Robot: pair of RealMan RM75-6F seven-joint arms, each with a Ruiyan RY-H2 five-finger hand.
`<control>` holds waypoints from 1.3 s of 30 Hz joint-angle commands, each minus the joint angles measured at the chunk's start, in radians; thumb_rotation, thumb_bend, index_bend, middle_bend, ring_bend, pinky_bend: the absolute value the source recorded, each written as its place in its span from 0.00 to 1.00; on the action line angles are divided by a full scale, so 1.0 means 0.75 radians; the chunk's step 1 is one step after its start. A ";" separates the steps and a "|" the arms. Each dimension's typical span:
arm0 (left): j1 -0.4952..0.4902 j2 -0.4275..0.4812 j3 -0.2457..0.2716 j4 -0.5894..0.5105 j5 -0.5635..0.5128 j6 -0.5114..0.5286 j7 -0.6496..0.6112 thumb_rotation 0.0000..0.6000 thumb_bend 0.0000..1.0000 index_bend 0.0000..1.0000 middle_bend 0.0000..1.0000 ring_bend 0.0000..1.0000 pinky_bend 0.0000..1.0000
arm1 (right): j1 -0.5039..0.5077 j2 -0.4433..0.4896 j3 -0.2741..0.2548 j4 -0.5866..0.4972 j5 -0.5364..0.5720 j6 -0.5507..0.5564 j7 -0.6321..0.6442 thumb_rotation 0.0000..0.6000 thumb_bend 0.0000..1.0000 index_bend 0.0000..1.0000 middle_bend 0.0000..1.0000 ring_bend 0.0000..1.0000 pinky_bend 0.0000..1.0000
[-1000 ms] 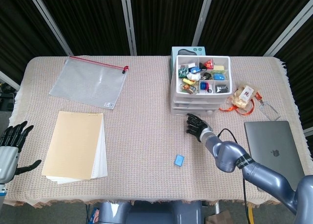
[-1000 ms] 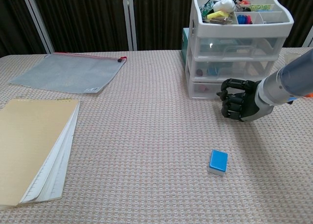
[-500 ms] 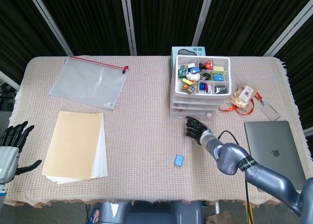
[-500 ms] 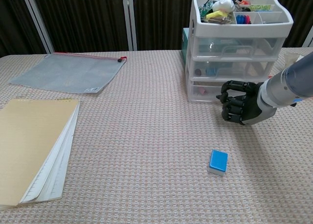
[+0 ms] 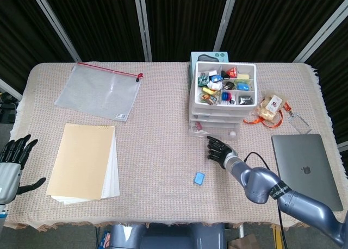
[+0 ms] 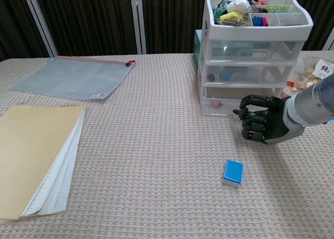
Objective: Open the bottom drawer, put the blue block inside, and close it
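The clear three-drawer unit (image 5: 220,99) (image 6: 254,51) stands at the back right of the table, with a tray of small items on top. Its bottom drawer (image 5: 213,130) (image 6: 225,101) juts out a little past the two above it. My right hand (image 5: 219,150) (image 6: 264,125) is right in front of that drawer, fingers curled, fingertips at the drawer's front edge. The blue block (image 5: 199,178) (image 6: 233,172) lies flat on the cloth, nearer than the hand and slightly left of it. My left hand (image 5: 11,163) hangs off the table's left edge, fingers spread, holding nothing.
A tan notepad (image 5: 85,162) and a clear zip pouch (image 5: 99,91) lie on the left half. A grey laptop (image 5: 307,168) sits closed at the right edge. A snack packet with a lanyard (image 5: 271,109) lies right of the drawers, a teal box (image 5: 209,56) behind them.
My right hand has drawn back toward me, and the bottom drawer has slid out with it. The block and the left hand have not moved.
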 commanded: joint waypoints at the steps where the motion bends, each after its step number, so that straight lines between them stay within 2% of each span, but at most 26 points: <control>1: 0.000 0.000 0.000 0.000 0.000 0.000 0.001 1.00 0.17 0.08 0.00 0.00 0.00 | -0.026 0.020 -0.001 -0.042 -0.020 0.004 0.015 1.00 0.50 0.36 0.79 0.82 0.75; 11: 0.001 -0.001 0.000 0.001 -0.003 0.001 0.010 1.00 0.17 0.08 0.00 0.00 0.00 | -0.076 0.079 -0.014 -0.173 -0.104 -0.004 0.030 1.00 0.50 0.35 0.79 0.82 0.75; 16: 0.002 -0.002 0.001 0.005 0.000 0.003 0.009 1.00 0.17 0.08 0.00 0.00 0.00 | -0.125 0.166 -0.025 -0.364 -0.325 0.041 0.000 1.00 0.50 0.35 0.78 0.82 0.75; 18: 0.001 -0.002 0.002 0.005 0.002 0.003 0.011 1.00 0.17 0.08 0.00 0.00 0.00 | -0.151 0.203 -0.033 -0.447 -0.425 0.077 -0.012 1.00 0.47 0.33 0.78 0.80 0.75; 22: 0.004 -0.002 0.006 0.001 0.007 0.007 0.009 1.00 0.17 0.08 0.00 0.00 0.00 | -0.184 0.276 -0.132 -0.575 -0.720 0.169 -0.135 1.00 0.37 0.22 0.77 0.79 0.75; 27: 0.007 -0.002 0.010 -0.001 0.019 0.015 0.014 1.00 0.17 0.08 0.00 0.00 0.00 | -0.149 0.242 -0.309 -0.533 -1.052 0.427 -0.357 1.00 0.35 0.19 0.76 0.79 0.75; 31: 0.006 -0.005 0.010 -0.001 0.019 0.014 0.017 1.00 0.17 0.08 0.00 0.00 0.00 | -0.096 0.179 -0.418 -0.441 -1.175 0.618 -0.542 1.00 0.35 0.19 0.76 0.79 0.75; 35: 0.004 -0.003 0.010 -0.005 0.007 0.002 0.017 1.00 0.17 0.08 0.00 0.00 0.00 | -0.059 0.069 -0.480 -0.316 -1.269 0.802 -0.680 1.00 0.35 0.19 0.76 0.79 0.75; 39: 0.003 0.000 0.010 -0.010 0.001 -0.005 0.016 1.00 0.17 0.08 0.00 0.00 0.00 | -0.047 0.005 -0.502 -0.237 -1.292 0.845 -0.750 1.00 0.35 0.19 0.76 0.79 0.75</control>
